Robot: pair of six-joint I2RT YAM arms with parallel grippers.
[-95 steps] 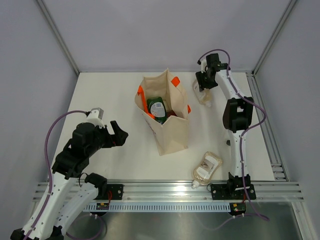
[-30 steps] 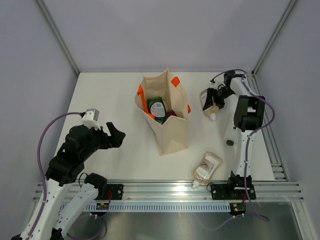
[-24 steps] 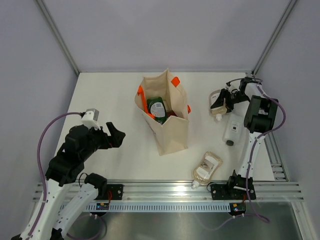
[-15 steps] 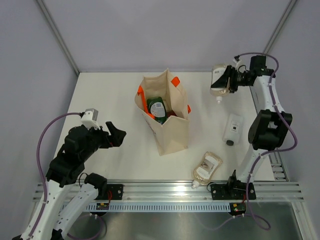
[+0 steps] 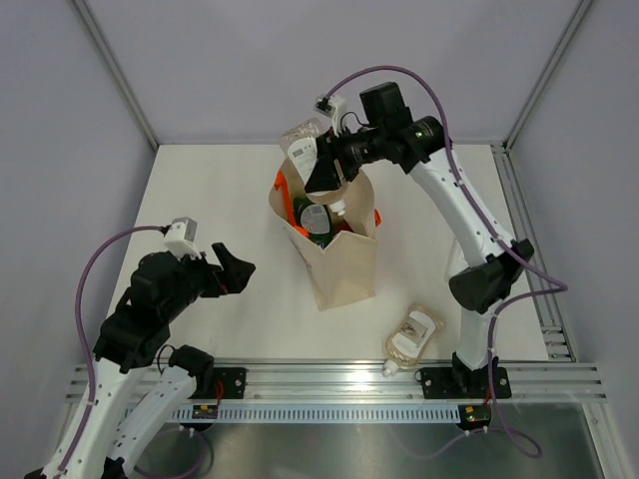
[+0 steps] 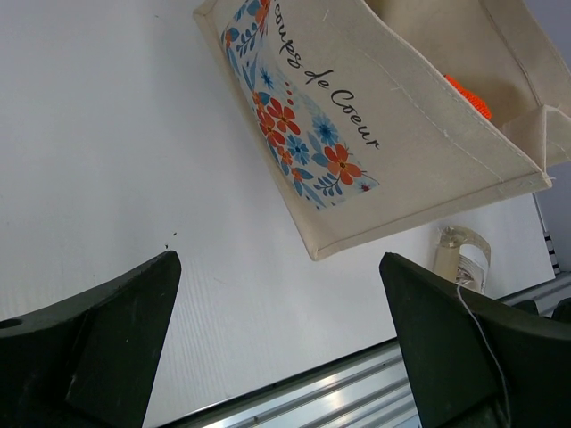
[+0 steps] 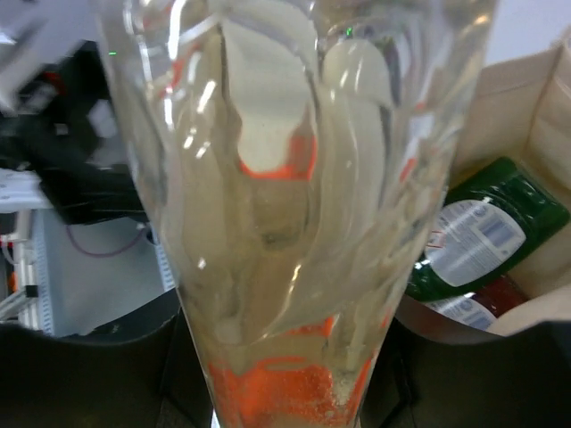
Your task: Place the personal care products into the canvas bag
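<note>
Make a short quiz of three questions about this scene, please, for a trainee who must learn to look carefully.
1. True or false: the right fingers hold a refill pouch above the open mouth of the canvas bag.
2. Which colour is the bottle that shows on top inside the bag? A. blue B. green C. purple
3. Fill in the word: the left fingers stand ____ and hold nothing.

Key
1. True.
2. B, the green bottle.
3. open
</note>
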